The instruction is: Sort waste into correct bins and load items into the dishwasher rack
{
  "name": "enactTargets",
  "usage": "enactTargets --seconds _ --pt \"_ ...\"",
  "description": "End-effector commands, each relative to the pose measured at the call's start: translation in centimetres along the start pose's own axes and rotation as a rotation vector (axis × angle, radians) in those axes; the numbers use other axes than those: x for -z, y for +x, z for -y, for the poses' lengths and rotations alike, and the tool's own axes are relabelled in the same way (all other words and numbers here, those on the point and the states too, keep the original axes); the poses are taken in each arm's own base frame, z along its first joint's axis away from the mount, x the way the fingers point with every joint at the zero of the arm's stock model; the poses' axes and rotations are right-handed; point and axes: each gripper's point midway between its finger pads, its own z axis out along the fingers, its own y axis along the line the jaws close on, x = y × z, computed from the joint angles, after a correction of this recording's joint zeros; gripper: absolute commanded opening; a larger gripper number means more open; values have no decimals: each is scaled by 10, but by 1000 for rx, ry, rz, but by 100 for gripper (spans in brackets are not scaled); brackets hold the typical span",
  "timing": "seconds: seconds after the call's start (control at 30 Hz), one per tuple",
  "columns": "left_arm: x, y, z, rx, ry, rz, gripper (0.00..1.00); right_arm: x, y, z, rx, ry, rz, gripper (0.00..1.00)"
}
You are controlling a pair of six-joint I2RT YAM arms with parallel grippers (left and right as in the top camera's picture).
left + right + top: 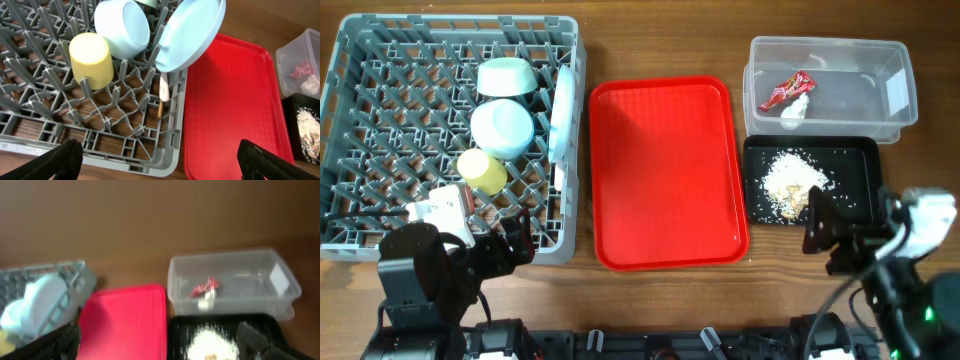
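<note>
Both jaws open and empty: left jaws at the large grey plastic pegged rack (380, 120) near edge; right jaws at the shallow black rectangular tray (855, 162) near edge.

I count one grey rack (380, 120), two pale bowls (507, 77) (503, 127), one plate (561, 110), one yellow cup (482, 170), one red tray (665, 170), one clear tub (880, 70), one black tray (860, 170), one red wrapper (786, 90), one paper wad (796, 110), one scrap pile (790, 185).
</note>
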Motion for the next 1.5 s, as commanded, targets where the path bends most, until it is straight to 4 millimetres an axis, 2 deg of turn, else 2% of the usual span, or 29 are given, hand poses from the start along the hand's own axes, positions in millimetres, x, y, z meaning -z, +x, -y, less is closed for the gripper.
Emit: enactTargets --seconds 0.0,0.1,0.3,0.43,0.63,0.73,0.77,0.8,1.47 --pt "-2 3 1 -18 10 -6 100 -5 19 6 30 -3 91 100" --pt "-2 3 1 -18 10 -6 100 -13 29 4 28 -43 203 100" --pt "-2 3 1 -18 10 -6 100 -31 35 2 4 -108 444 100" --pt "-1 3 1 -18 10 -6 100 -47 46 4 5 -121 513 100" --pt "-2 3 1 -18 10 -6 100 -80 99 10 14 -132 442 100" --pt "-2 3 1 -18 10 -6 100 -91 125 11 26 -146 325 100" --pt "-2 3 1 -18 10 -6 100 -96 146 9 51 -173 236 100" --pt "-2 3 1 -18 10 -6 100 -96 149 9 55 -176 223 100" --pt "-2 3 1 -18 10 -6 100 -97 148 11 70 -158 231 100"
